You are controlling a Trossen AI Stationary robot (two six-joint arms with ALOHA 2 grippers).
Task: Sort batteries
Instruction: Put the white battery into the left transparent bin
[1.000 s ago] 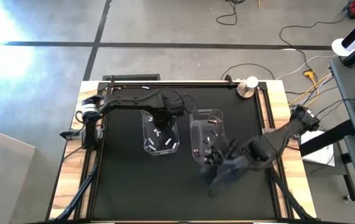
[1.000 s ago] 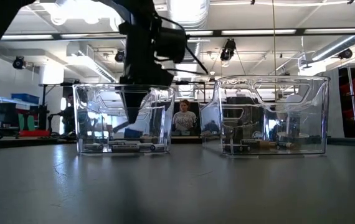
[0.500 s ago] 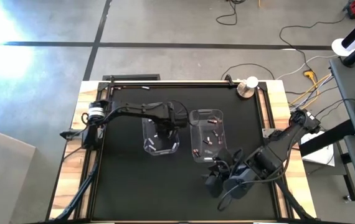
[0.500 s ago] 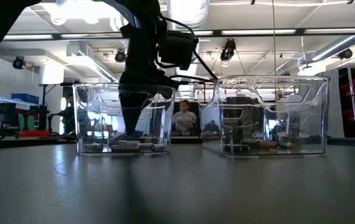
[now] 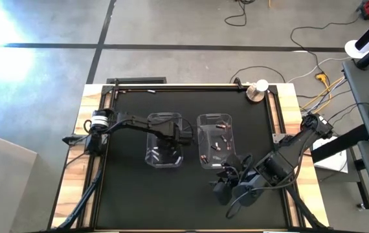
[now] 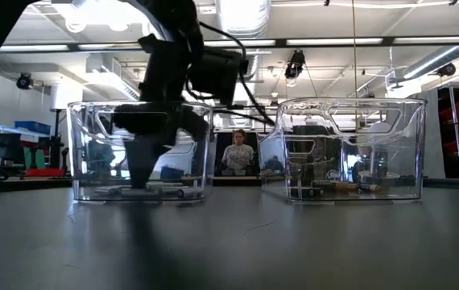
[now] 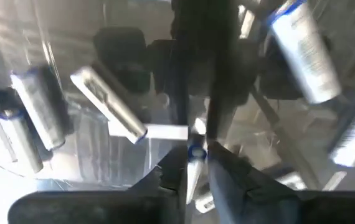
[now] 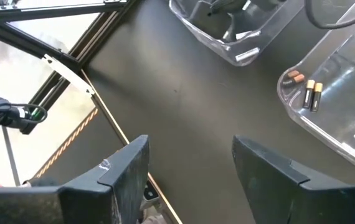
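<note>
Right now your left fingers are down inside the left bin, amid the white batteries on its floor. They stand almost closed with a pale battery showing in the slim gap; whether it is gripped, you cannot tell. Dark, copper-tipped batteries lie in the right bin, at three o'clock of the first. Your right fingers hang spread wide and empty over the counter, at five o'clock of that bin.
</note>
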